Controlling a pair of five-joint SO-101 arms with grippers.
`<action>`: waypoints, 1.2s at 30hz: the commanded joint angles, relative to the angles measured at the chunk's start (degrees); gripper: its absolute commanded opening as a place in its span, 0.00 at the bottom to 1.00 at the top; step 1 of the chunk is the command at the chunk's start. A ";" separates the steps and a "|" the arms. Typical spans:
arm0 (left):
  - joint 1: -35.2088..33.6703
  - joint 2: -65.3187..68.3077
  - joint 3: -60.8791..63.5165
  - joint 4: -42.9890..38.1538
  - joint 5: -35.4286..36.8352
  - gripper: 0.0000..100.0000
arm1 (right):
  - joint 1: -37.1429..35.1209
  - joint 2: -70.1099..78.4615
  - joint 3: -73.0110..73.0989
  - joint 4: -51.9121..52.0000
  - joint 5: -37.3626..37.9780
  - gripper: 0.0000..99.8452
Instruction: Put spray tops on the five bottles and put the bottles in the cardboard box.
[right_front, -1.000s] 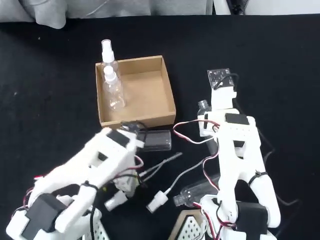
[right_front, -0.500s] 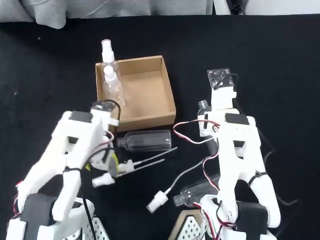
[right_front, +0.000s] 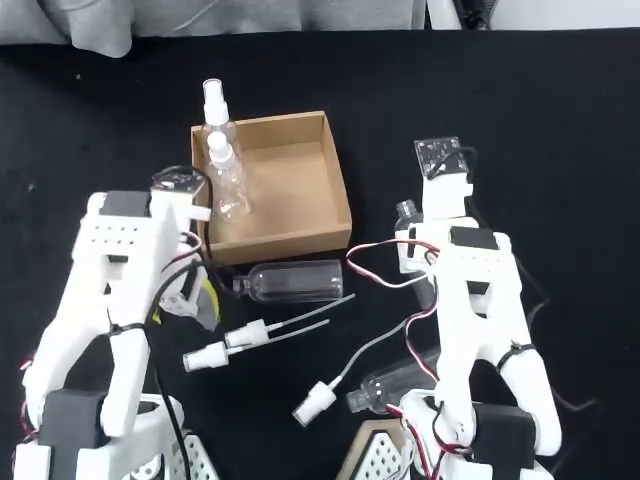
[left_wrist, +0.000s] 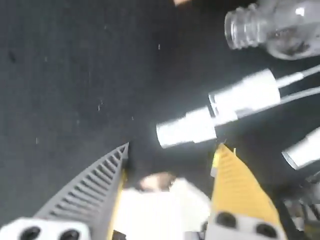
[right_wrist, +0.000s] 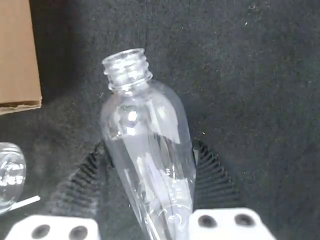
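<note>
The cardboard box (right_front: 285, 180) holds two capped bottles (right_front: 224, 170) along its left wall. An uncapped bottle (right_front: 295, 281) lies in front of the box, its threaded neck (left_wrist: 243, 28) visible in the left wrist view. Two spray tops (right_front: 228, 343) lie side by side below it, and a third spray top (right_front: 316, 402) lies next to another lying bottle (right_front: 388, 384). My left gripper (right_front: 190, 300) (left_wrist: 172, 150) is open just short of the nearest spray top (left_wrist: 187, 131). My right gripper (right_wrist: 149, 147) is shut on an upright uncapped bottle (right_wrist: 145, 135) (right_front: 407, 213) right of the box.
Black cloth covers the table (right_front: 520, 110). Thin dip tubes (right_front: 315, 312) stretch from the two spray tops toward the right arm's cables (right_front: 385, 270). A corner of the box (right_wrist: 17, 55) is close to the held bottle.
The left arm has swung back to the left, uncovering the lying bottle. Two spray tops now lie farther up and left than a second ago. The right arm has not moved.
</note>
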 joint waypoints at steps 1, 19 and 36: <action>2.24 -0.97 -5.41 4.75 9.41 0.25 | 2.46 0.31 -4.88 -1.32 0.00 0.08; 8.92 -0.26 -0.04 4.75 67.08 0.25 | 2.46 0.31 -4.79 -1.23 0.09 0.08; 14.37 -0.26 16.57 -15.65 75.25 0.25 | 2.46 0.31 -4.79 -1.05 0.00 0.08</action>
